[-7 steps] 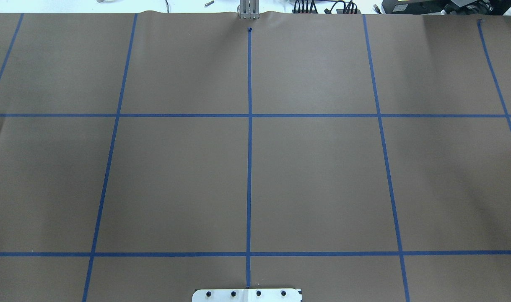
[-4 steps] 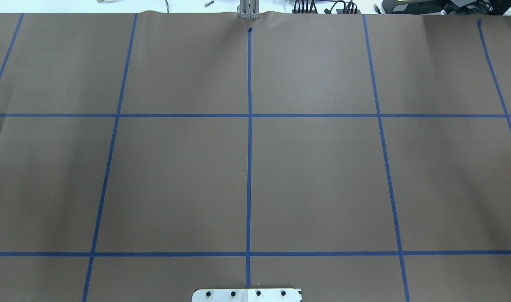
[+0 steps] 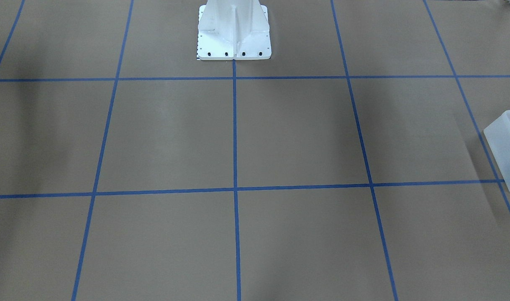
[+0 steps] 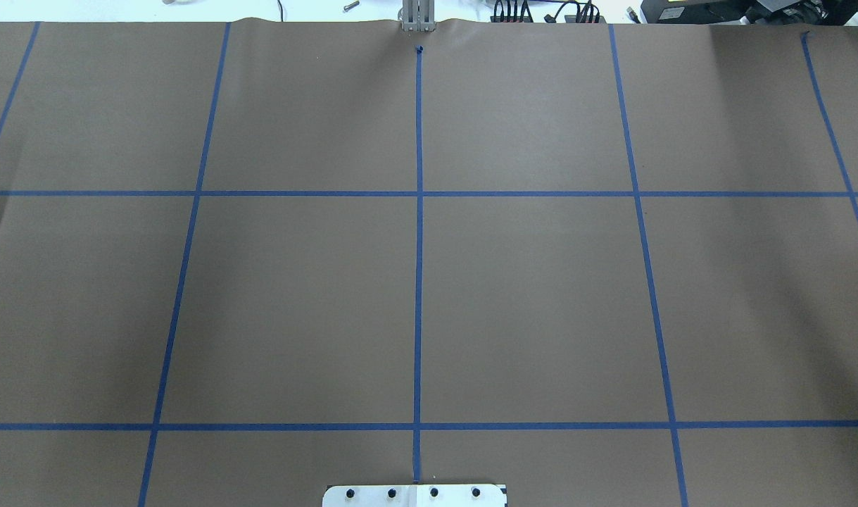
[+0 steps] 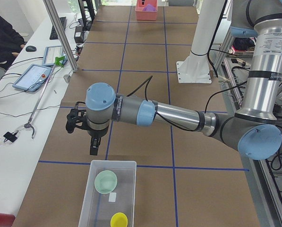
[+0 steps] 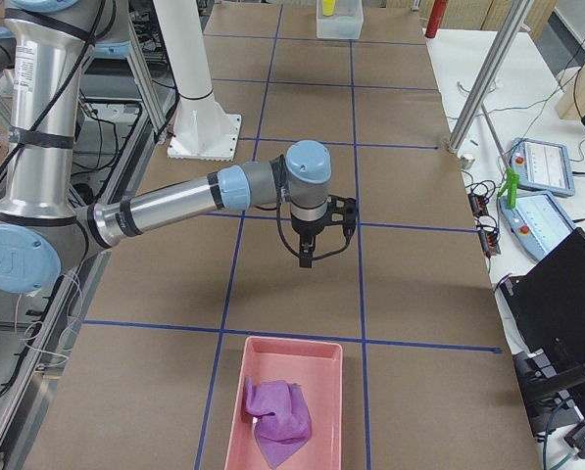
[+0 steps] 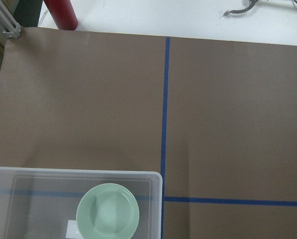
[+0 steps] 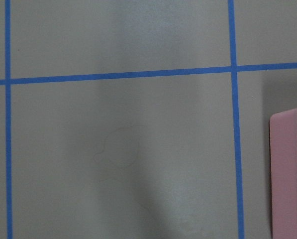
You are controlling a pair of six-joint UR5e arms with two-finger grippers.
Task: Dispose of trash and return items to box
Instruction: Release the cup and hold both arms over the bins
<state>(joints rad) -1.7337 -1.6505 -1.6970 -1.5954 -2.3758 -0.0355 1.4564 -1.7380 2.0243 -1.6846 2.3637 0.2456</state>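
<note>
Seen from above, the brown paper table [image 4: 295, 303] with its blue tape lines [image 4: 419, 282] looks the same as it did a moment ago, and there is again no arm in that view. One second ago a tiny dark bit showed at the right edge of that view, and it is gone now. The see-through frosted white plastic box [image 5: 113, 163] sits at the bottom of the left side view. The small pale green round bowl [image 5: 106, 181] and the small yellow plastic cup [image 5: 119, 220] both lie inside it. They do not touch, and a little white square [image 5: 112, 197] lies between them. The left gripper [image 5: 93, 152] points down over the table, just past the far end of the box. It holds nothing I can see, but I cannot tell if its fingers are spread or pinched together. In the middle of the right side view, the right gripper [image 6: 305, 264] points down over a blue line, and I cannot tell its grip either. At the bottom of that view a pink plastic tray [image 6: 292, 341] holds a crumpled purple cloth [image 6: 277, 416]. In the front view the white robot base [image 3: 234, 33] stands at the top, and one corner of the box pokes in at the right edge.
</note>
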